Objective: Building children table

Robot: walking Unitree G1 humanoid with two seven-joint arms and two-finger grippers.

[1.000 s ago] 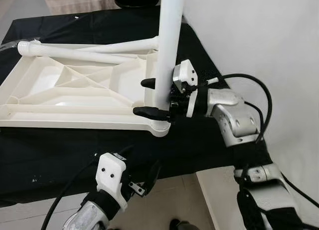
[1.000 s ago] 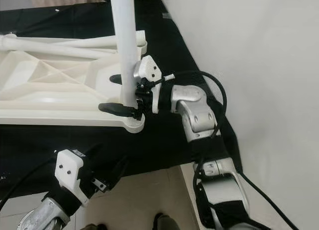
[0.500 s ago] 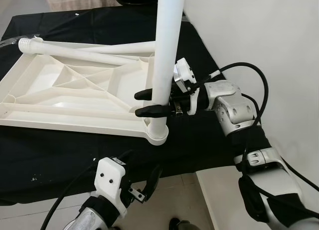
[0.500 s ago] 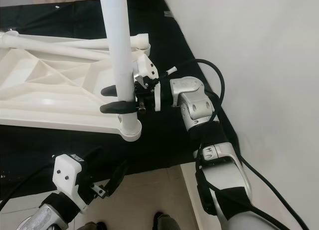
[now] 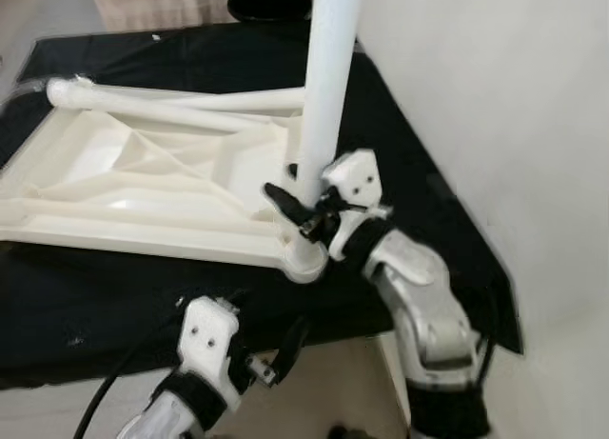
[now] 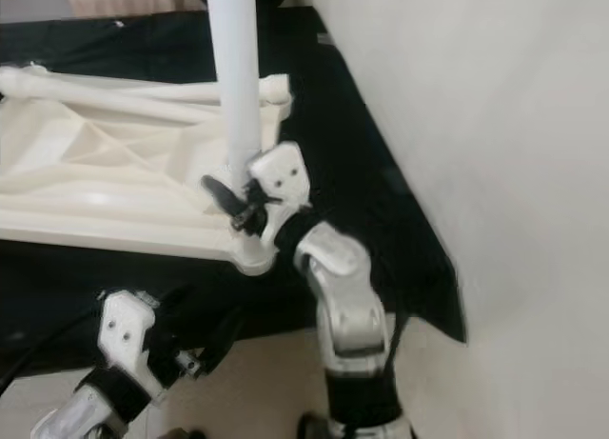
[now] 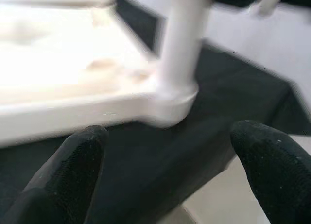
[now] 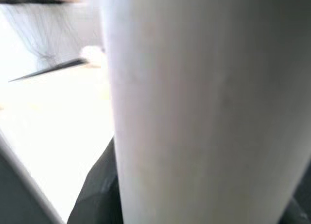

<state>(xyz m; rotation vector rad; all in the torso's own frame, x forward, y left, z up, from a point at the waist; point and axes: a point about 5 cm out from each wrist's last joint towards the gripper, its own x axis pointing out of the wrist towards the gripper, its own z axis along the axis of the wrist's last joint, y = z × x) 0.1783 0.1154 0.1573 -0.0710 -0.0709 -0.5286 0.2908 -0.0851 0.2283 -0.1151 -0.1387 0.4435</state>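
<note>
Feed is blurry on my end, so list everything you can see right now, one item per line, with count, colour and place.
Tabletop panel: one, white, lying underside up on the black cloth.
Upright leg: one, white, standing in the panel's near right corner socket.
Loose legs: two, white, lying along the panel's far edge.
Black cloth: one, covering the surface under the panel, beside the wall.
Wall: white, on the right.
Right gripper: fingers around the upright leg, low down near the socket.
Left gripper: open, at the cloth's near edge.
</note>
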